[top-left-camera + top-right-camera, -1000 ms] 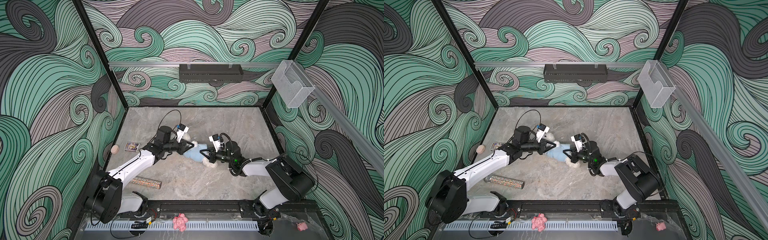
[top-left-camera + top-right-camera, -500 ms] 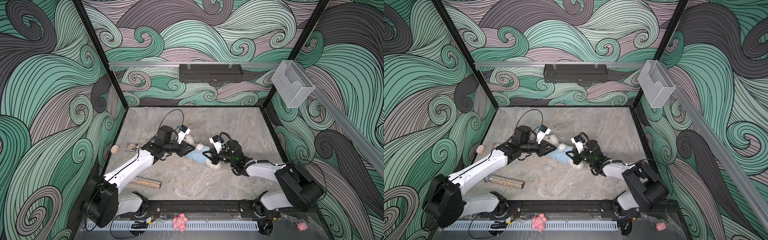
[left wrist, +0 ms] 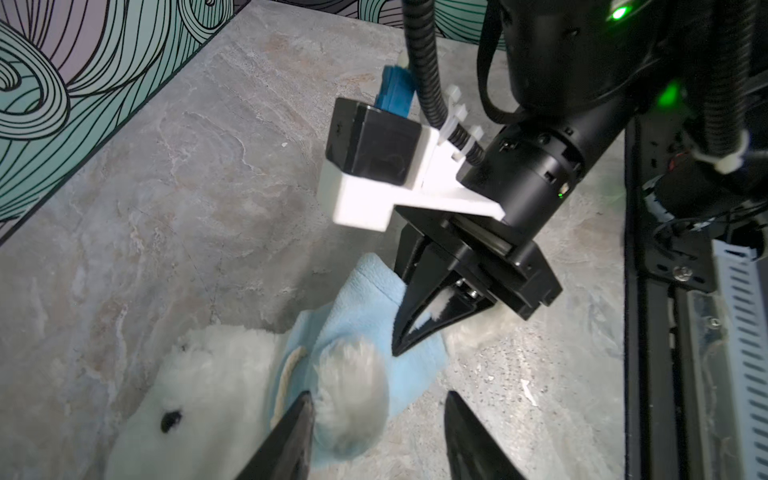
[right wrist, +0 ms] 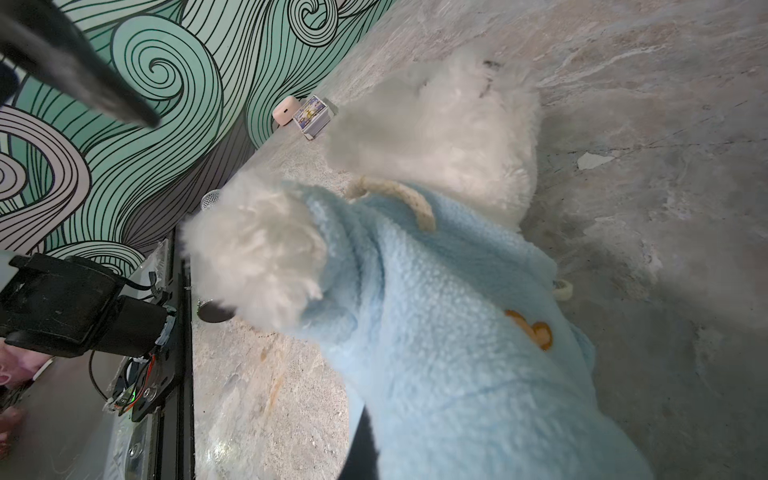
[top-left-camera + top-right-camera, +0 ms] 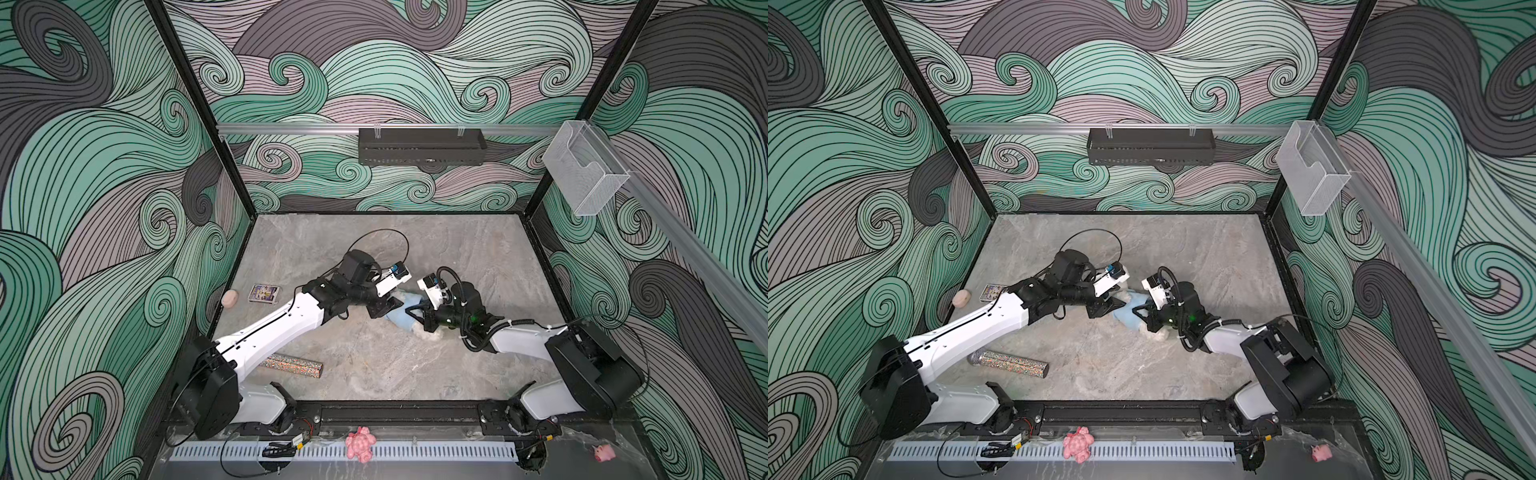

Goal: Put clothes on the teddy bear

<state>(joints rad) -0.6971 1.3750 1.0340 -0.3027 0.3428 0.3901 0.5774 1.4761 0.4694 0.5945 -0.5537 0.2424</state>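
The teddy bear [image 3: 208, 374] lies mid-floor, fluffy and white, in a light blue fleece garment [image 4: 457, 332]. In both top views it shows between the two arms, with the garment [image 5: 401, 320] [image 5: 1127, 318] over its body. My left gripper [image 3: 378, 399] [image 5: 388, 309] is open. One white paw [image 3: 353, 386] pokes out of a sleeve and is a short way off its fingers. My right gripper [image 3: 401, 345] [image 5: 415, 313] is shut on the garment's cloth near the bear's lower body. Only one of its dark fingers [image 4: 363, 449] shows in its own view.
A glittery tube [image 5: 291, 365] lies front left. A small card box [image 5: 264, 294] and a pale round object [image 5: 229, 297] sit by the left wall. A pink lumpy toy [image 5: 360, 444] and a pink pig [image 5: 603, 452] lie outside the front rail.
My left gripper has gone from shut to open beside the bear's paw and shifted slightly right. My right gripper stays shut on the garment.
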